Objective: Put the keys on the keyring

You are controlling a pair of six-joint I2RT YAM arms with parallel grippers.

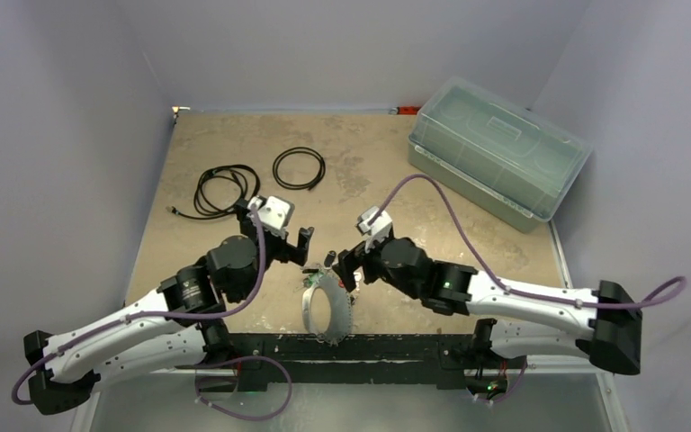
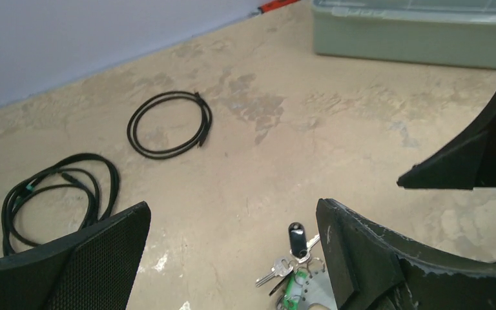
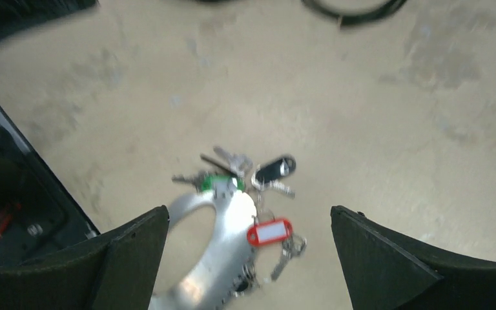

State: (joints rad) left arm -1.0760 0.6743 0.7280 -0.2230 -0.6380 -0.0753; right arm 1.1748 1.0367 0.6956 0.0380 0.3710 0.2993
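Note:
The keyring [image 1: 324,310], a pale silver oval loop, lies flat near the table's front edge between my two arms. Keys hang on its far end: a black-tagged one [image 1: 328,259] and a green-tagged one [image 1: 311,282]. The right wrist view is blurred. It shows the keyring [image 3: 229,226] with a red tag [image 3: 269,231], green tag [image 3: 219,183], black tag [image 3: 276,169] and silver keys [image 3: 287,252]. My right gripper [image 3: 248,213] stands open above them, gripping nothing. My left gripper [image 2: 232,213] is open too, left of the black tag [image 2: 296,236] and a silver key [image 2: 274,271].
Two black cable coils [image 1: 225,189] [image 1: 299,168] lie at the back left. A translucent green lidded box [image 1: 495,153] stands at the back right. Grey walls close in the table on three sides. The arms' black base rail [image 1: 360,346] runs along the front edge.

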